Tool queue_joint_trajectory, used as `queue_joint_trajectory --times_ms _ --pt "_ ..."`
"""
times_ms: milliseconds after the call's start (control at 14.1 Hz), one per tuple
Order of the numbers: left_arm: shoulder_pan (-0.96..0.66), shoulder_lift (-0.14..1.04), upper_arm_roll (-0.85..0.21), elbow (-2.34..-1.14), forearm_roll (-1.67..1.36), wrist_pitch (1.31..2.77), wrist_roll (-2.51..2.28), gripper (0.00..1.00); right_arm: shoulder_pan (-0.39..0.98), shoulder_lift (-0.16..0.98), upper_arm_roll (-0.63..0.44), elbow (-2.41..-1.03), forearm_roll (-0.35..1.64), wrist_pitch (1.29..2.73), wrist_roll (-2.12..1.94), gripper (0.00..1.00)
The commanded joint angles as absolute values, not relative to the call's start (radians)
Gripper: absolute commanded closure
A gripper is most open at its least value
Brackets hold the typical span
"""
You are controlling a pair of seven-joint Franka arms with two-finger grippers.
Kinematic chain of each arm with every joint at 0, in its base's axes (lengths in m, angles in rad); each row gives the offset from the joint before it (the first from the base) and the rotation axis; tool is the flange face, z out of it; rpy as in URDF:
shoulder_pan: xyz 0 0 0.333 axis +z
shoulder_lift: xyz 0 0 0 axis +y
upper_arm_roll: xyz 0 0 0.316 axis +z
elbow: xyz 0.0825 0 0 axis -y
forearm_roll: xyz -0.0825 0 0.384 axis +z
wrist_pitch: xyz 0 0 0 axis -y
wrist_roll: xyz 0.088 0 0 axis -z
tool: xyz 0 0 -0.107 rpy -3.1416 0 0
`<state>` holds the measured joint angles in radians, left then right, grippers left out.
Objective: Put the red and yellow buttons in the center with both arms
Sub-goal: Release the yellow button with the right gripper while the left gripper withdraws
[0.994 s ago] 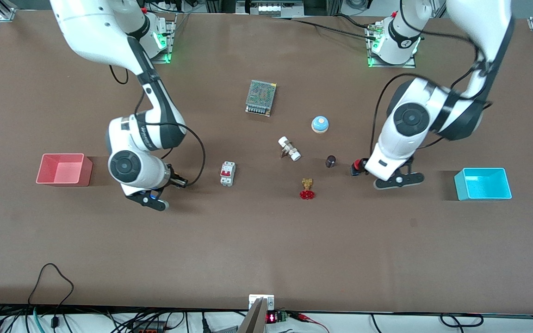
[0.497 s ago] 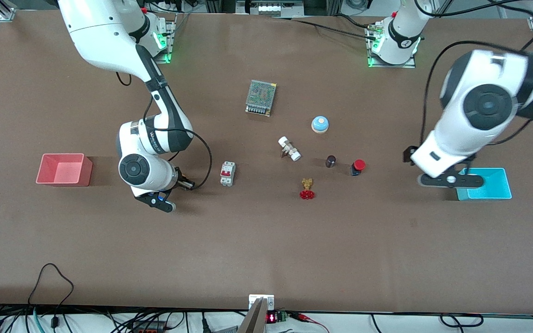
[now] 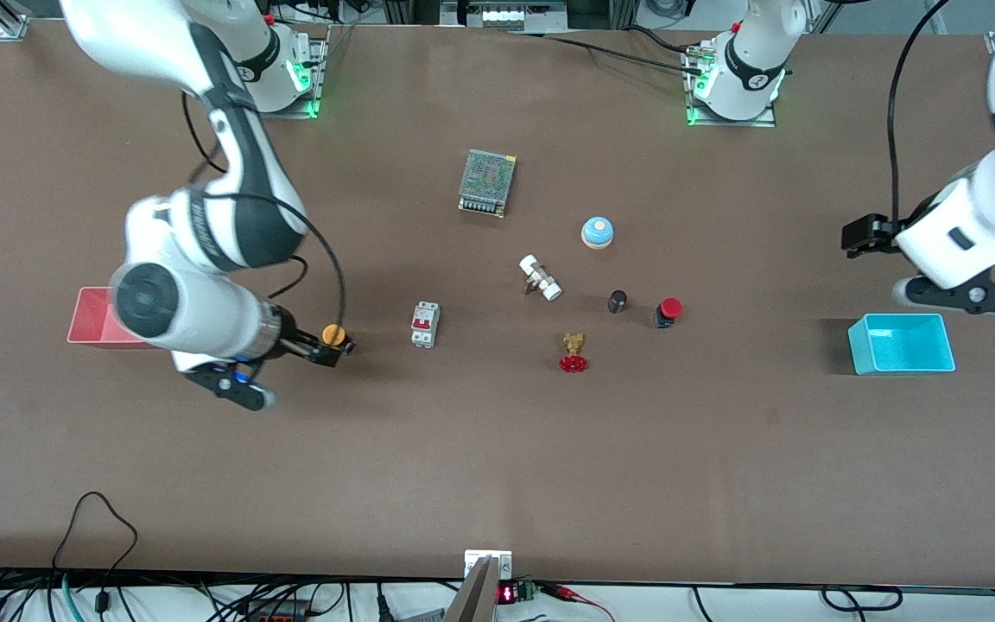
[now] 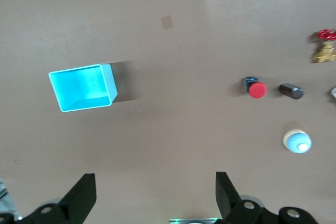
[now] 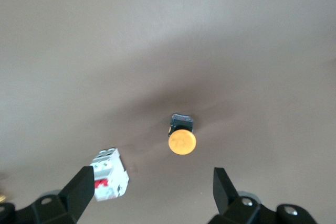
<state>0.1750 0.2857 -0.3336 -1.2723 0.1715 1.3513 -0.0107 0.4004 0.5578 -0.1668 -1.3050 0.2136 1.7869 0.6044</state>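
Both pincers have let go and lifted, fingers wide and empty: right pincer (image 3: 312, 350) well above the yellow button (image 3: 333, 334) beside the breaker (image 3: 425, 325); left pincer (image 3: 862, 235) well clear of the red button (image 3: 668, 309), farther along the counter (image 3: 497, 466) from the breaker; both buttons look placed

I count two push buttons, one red (image 3: 668, 309) and one yellow (image 3: 333, 334), two bins, pink (image 3: 91, 324) and blue (image 3: 901, 344), and one breaker (image 3: 425, 325).

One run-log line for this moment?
red button: on table, released | yellow button: on table, released | left claw: open | right claw: open
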Motion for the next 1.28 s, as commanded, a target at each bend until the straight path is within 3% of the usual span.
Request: queue_joint_trajectory --times_ms 0,142,426,639,852,994,1206 --pt "0.082 0.201 -0.174 -1.378 0.085 1.417 0.07 0.0 0.345 0.471 -0.161 -1.305 0.225 1.726 0.531 0.0" --pt "-0.021 0.109 -0.042 -1.515 0.078 1.546 0.158 0.0 0.298 0.43 -0.166 -1.304 0.225 1.677 0.462 0.0" --pt "-0.083 -0.066 0.038 -1.75 0.06 1.765 0.098 0.0 0.215 0.362 -0.178 -1.302 0.192 1.588 0.293 0.0" --pt "-0.089 -0.069 0.044 -1.758 0.06 1.76 0.089 0.0 0.132 0.295 -0.169 -1.305 0.126 1.566 0.137 0.0" --pt "-0.089 -0.051 0.034 -1.732 0.048 1.699 0.081 0.0 -0.056 0.233 -0.045 -1.35 0.077 1.56 -0.047 0.0" --pt "-0.083 -0.043 0.035 -1.726 0.005 1.704 0.081 0.0 -0.068 0.19 -0.026 -1.4 0.005 1.559 -0.075 0.0" --pt "-0.086 -0.041 0.032 -1.718 0.017 1.703 0.084 0.0 -0.058 0.071 -0.028 -1.593 -0.005 1.612 -0.069 0.0"
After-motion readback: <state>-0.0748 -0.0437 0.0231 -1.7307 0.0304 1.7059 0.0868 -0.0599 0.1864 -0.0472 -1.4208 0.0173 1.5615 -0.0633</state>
